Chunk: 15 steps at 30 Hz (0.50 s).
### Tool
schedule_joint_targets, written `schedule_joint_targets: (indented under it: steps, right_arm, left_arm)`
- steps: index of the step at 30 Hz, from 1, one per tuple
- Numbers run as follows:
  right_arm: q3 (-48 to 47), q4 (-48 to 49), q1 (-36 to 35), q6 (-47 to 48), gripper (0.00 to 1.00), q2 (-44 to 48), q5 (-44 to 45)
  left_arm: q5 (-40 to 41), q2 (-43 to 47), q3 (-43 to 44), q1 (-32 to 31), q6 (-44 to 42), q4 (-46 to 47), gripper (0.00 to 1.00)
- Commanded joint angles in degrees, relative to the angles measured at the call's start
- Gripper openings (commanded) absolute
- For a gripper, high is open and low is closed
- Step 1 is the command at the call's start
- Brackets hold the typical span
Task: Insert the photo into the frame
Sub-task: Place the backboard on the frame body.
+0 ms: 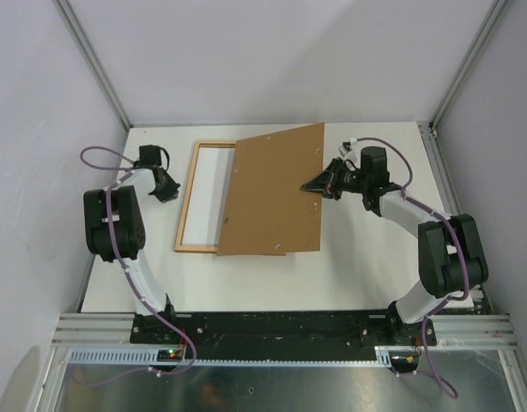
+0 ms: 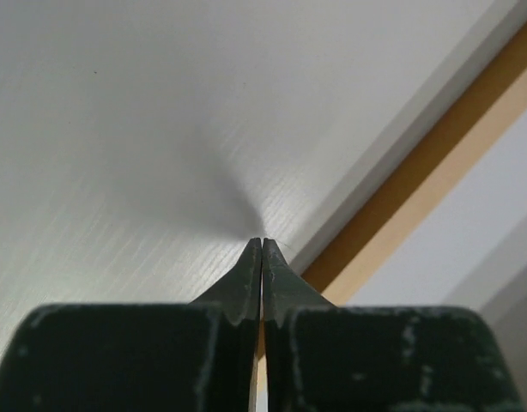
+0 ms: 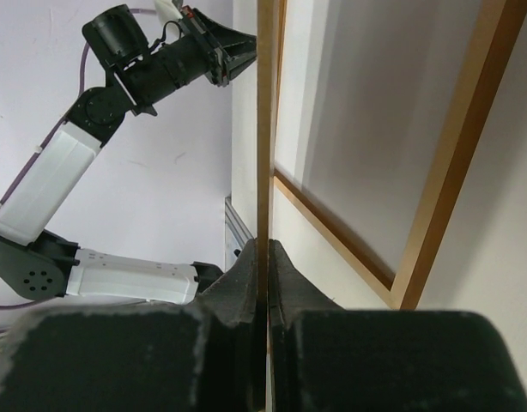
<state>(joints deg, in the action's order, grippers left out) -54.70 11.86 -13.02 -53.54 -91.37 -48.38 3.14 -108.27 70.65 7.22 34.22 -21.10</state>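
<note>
The frame lies flat on the white table, light wood face up, its right side covered by the plain brown backing board. My right gripper is shut on the board's right edge; in the right wrist view the board runs edge-on between the tips of that gripper, raised over the frame. My left gripper is shut and empty, its tips low on the table just left of the frame's left rail. The photo is not in view.
The white table is bounded by grey walls with aluminium posts at the back corners. The left arm shows beyond the board in the right wrist view. A black mounting rail runs along the near edge.
</note>
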Motion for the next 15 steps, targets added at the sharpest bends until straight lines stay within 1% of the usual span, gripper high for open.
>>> schedule_joint_targets:
  steps: [1, 7, 12, 15]
  right_arm:
    - [-3.84, 7.08, -1.31, -1.32, 0.00, -1.05, 0.24]
    - [-4.21, 12.51, -3.19, -3.98, 0.00, -5.40, 0.65]
    - [-4.28, 18.94, -3.72, -7.14, 0.00, -8.73, 1.69]
    - [-5.08, 20.27, -4.15, -7.88, 0.00, -10.60, 2.26]
  left_arm:
    - [0.31, -2.45, 3.12, 0.21, -2.10, -0.03, 0.00]
    - [-2.47, -5.37, 4.35, 0.18, -3.63, -0.19, 0.00]
    - [-3.85, -6.26, 4.01, -0.10, -4.74, -0.22, 0.00]
    - [-4.47, -6.45, 3.77, -0.39, -5.45, -0.25, 0.00]
